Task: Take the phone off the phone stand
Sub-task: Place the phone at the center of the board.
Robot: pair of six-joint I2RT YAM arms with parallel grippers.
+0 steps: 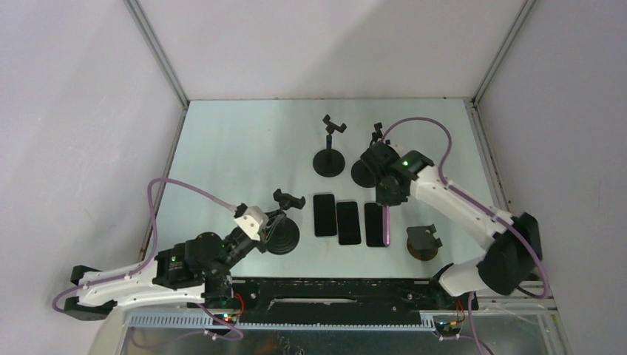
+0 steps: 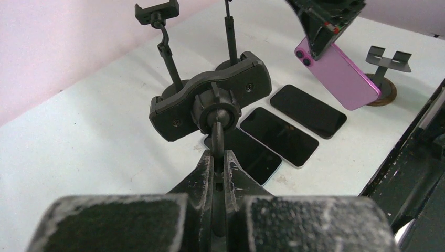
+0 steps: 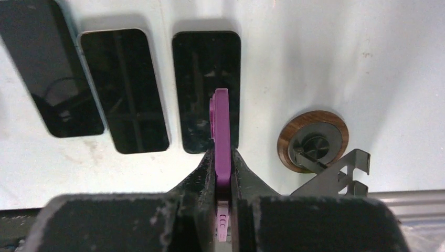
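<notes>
Over the white counter [image 1: 236, 140] I'm clamping the purple phone [image 2: 338, 73] in my right pincer [image 3: 223, 157], long axis slanting down just above the rightmost dark phone [image 3: 202, 68].

The right gripper [image 1: 385, 201] points down at the table and clasps a purple phone [image 1: 387, 231], seen edge-on as a thin strip just below its fingers. Three black phones [image 1: 348, 222] lie flat in a row to the left of it, and a wooden-based stand [image 1: 423, 244] sits near its right. The left gripper [image 1: 275, 224] reaches the stem of a black phone stand [image 1: 285, 238], whose clamp shows just above it, with two tall stands [image 1: 329, 159] farther beyond.
</notes>
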